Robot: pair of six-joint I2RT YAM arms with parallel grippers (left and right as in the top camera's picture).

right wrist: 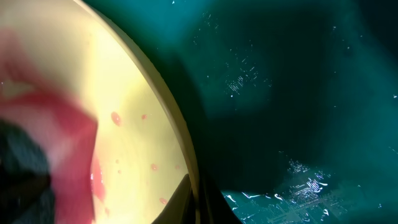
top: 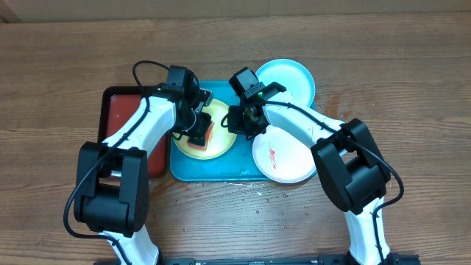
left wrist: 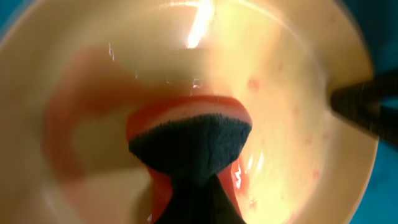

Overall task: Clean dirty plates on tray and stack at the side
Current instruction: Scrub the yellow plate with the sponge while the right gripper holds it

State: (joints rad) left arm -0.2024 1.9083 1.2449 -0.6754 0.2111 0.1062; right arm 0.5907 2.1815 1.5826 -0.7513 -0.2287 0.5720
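The pale cream-yellow plate [top: 217, 136] lies on the cyan-blue tray [top: 221, 171]. My left gripper [top: 197, 124] is shut on an orange sponge with a dark scrub face [top: 201, 136] and presses it onto this plate. In the left wrist view the sponge [left wrist: 193, 134] sits on the wet, red-smeared plate [left wrist: 292, 81]. My right gripper [top: 239, 121] pinches the plate's right rim. In the right wrist view its fingers [right wrist: 194, 202] close on the rim of the plate [right wrist: 130, 112]. The white plate [top: 283, 154] carries a red smear. The cyan plate [top: 288, 77] lies behind it.
A red tray with a dark rim [top: 121, 114] lies left of the cyan-blue tray, under my left arm. The wooden table [top: 412, 81] surrounds everything. Small droplets mark the wood in front of the tray. The tray floor [right wrist: 298, 93] is wet.
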